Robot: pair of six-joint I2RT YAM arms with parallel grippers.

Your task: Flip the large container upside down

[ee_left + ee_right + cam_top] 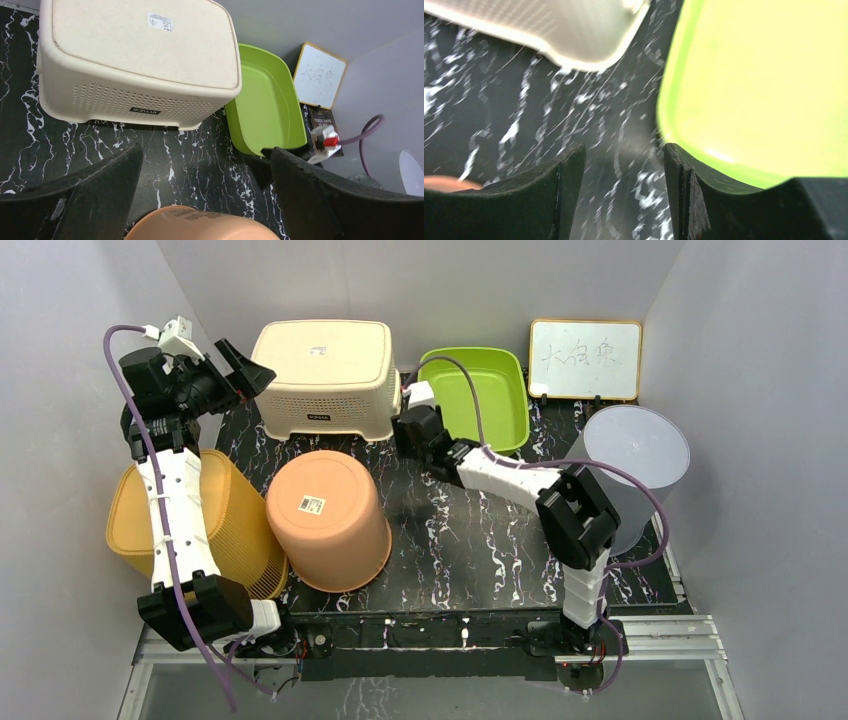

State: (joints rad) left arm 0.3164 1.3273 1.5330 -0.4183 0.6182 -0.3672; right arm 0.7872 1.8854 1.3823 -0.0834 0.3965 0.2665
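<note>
A large cream perforated container (325, 365) stands bottom-up at the back of the table, a label on its upper face; it also shows in the left wrist view (135, 45) and blurred in the right wrist view (549, 25). My left gripper (250, 368) hangs open and empty above the table to its left, with the jaws wide apart (206, 150). My right gripper (408, 425) is open and empty (624, 150), low over the table between the cream container's right front corner and a green tray (480, 395).
An orange bucket (325, 515) stands bottom-up at front centre, its edge below my left jaws (200, 225). A yellow basket (235, 525) stands bottom-up under the left arm. A grey round bin (640, 450) stands at right, with a whiteboard (585, 358) behind it.
</note>
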